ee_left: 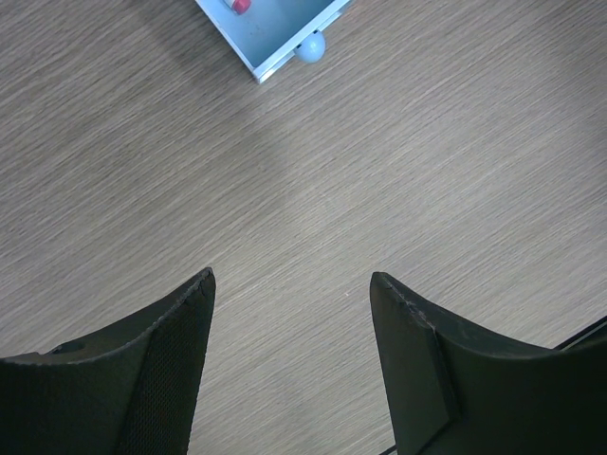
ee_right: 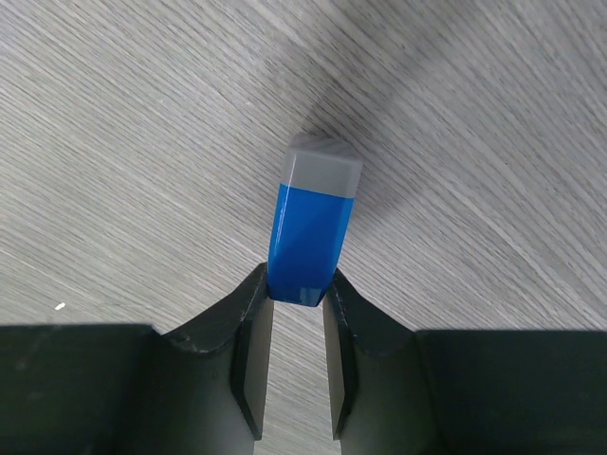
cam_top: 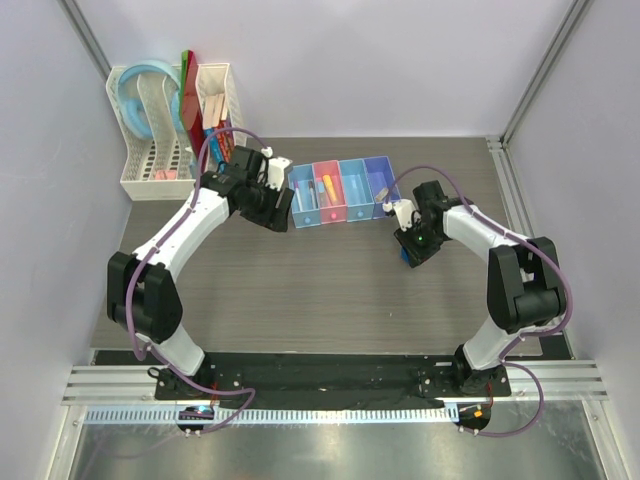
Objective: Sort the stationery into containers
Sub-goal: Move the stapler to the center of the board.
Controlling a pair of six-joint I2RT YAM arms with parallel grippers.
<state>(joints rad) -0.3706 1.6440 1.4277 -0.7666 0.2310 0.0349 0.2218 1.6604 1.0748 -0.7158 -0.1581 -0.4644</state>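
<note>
Okay, right gripper (ee_right: 297, 296) is clamped narrow on the small dark-blue block (ee_right: 305, 237). Its pads pinch the block's near end, and the grey-capped far end sticks out forward over the wood-grain table (ee_right: 114, 142). I can't tell whether the block touches the tabletop. In the top view this gripper sits in front of the right end of the containers (cam_top: 362, 205), close to the violet-blue bin (cam_top: 385, 200) but not over it.

Left gripper (ee_left: 292, 277) has its jaws wide with nothing between them, just bare table underneath. From above it sits right beside the left end of the row, next to the first light-blue bin (cam_top: 300, 212). My left wrist view catches only a corner of that bin, with a light-blue round tip (ee_left: 310, 45) at its edge.

Bin contents from the top:
- First bin: grey stick (cam_top: 310, 190).
- Pink bin (cam_top: 334, 214): orange-yellow piece (cam_top: 327, 186), plus something dark I can't identify.
- Violet-blue bin: tan piece (cam_top: 380, 190).

White mesh rack (cam_top: 150, 185) stands at the far left, apart from both arms.
</note>
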